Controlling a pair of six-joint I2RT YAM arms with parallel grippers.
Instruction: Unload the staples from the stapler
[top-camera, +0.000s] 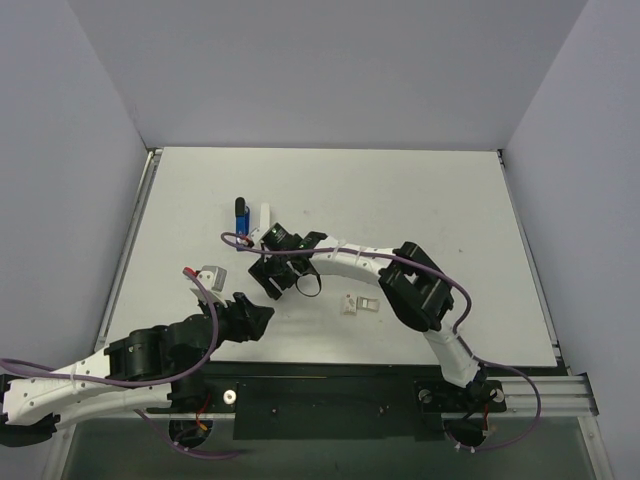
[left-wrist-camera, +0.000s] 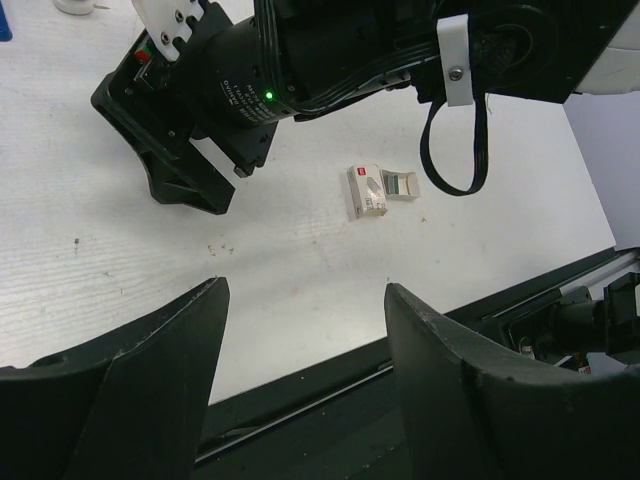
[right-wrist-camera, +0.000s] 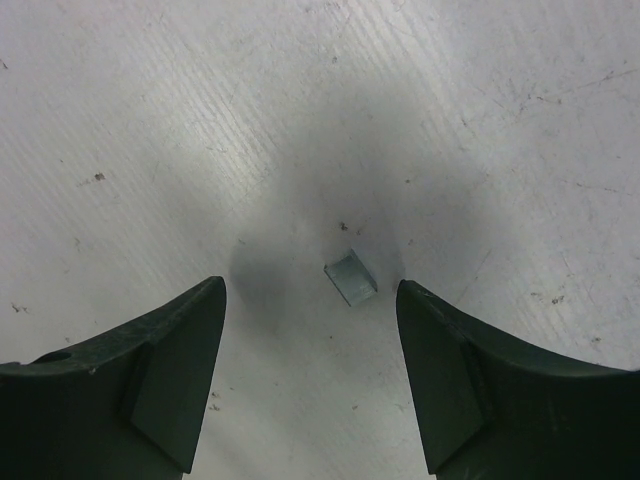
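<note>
Across the scuffed white tabletop (top-camera: 430, 200), walled in plain grey, my claws both stand wide and hold nothing: left claw (left-wrist-camera: 305, 290) by the near edge, right claw (right-wrist-camera: 310, 300) around mid-tabletop. Stapler (top-camera: 241, 212) sits apart, toward the far left, with a white part (top-camera: 265, 215) just beside it. A small staple strip (right-wrist-camera: 350, 278) lies loose between my right fingers, so I judge the unloading mostly done.

Lab test cell: white table (top-camera: 400, 190), plain grey walls (top-camera: 330, 70).
</note>
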